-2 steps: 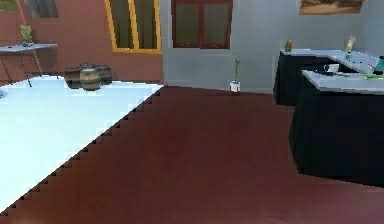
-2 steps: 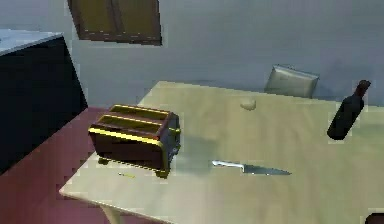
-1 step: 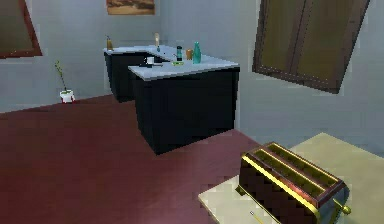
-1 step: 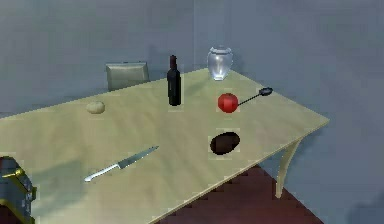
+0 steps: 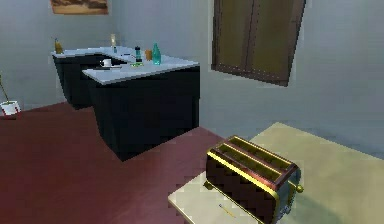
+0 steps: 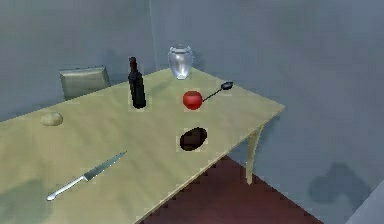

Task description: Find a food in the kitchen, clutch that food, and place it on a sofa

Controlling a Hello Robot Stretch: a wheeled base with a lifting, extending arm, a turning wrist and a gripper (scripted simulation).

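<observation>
Red round fruit on wooden table, near bottle

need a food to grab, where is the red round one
In the arm side view, the red round food sits on the table, right of the dark bottle, beside the black spoon, before the glass jar.
</observation>
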